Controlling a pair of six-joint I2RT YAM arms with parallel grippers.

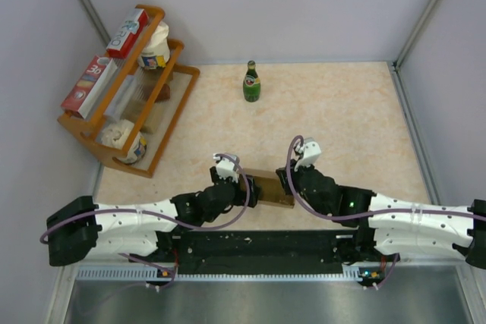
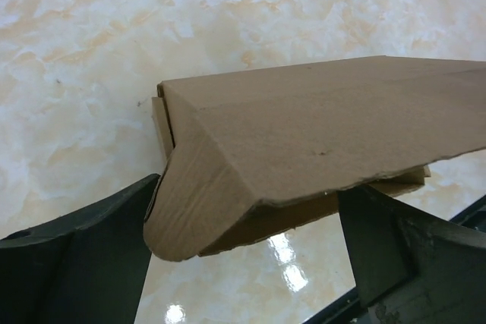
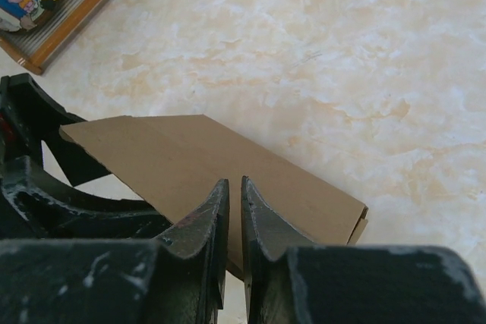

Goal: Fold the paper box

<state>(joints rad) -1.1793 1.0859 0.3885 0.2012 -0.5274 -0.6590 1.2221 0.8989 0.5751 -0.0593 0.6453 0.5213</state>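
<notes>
The paper box (image 1: 269,188) is a plain brown carton, folded up and lying between my two grippers near the table's front edge. My left gripper (image 1: 244,187) has its jaws set wide across the box's left end. In the left wrist view the box (image 2: 319,134) fills the gap of that gripper (image 2: 250,187), both fingers touch it, and a rounded flap hangs at the left corner. The table shows beneath the box. My right gripper (image 1: 288,181) is at the box's right end. In the right wrist view this gripper (image 3: 234,181) is shut to a thin slit over the box's top face (image 3: 190,157).
A green bottle (image 1: 251,82) stands at the back middle. A wooden rack (image 1: 173,102) at the back left holds red-and-white printed boxes (image 1: 127,33) and tubs; its corner shows in the right wrist view (image 3: 76,13). Grey walls close in the table.
</notes>
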